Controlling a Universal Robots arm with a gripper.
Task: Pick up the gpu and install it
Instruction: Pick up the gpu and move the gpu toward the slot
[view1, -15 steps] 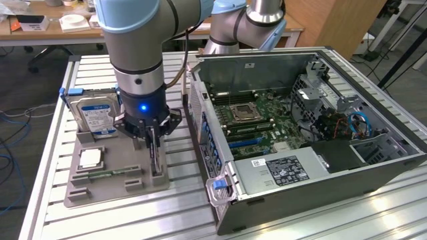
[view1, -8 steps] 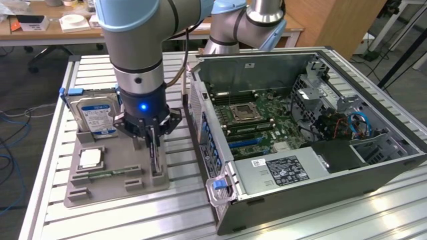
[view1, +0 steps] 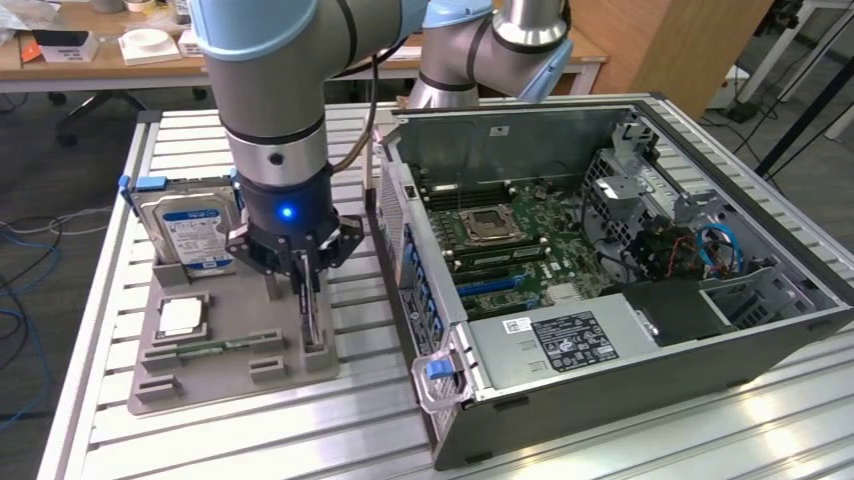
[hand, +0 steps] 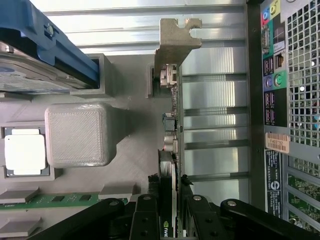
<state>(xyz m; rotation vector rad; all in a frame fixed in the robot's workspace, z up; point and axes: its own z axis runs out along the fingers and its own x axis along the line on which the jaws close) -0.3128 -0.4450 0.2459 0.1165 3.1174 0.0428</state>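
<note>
Hand (hand: 168, 201) clamped narrowly on upright gpu (hand: 169, 120), card between its fingers, in grey holder (hand: 131, 155)

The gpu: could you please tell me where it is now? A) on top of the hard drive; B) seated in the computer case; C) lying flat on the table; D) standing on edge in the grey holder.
D: the gpu stands on edge in the grey holder, between the fingers.
</note>
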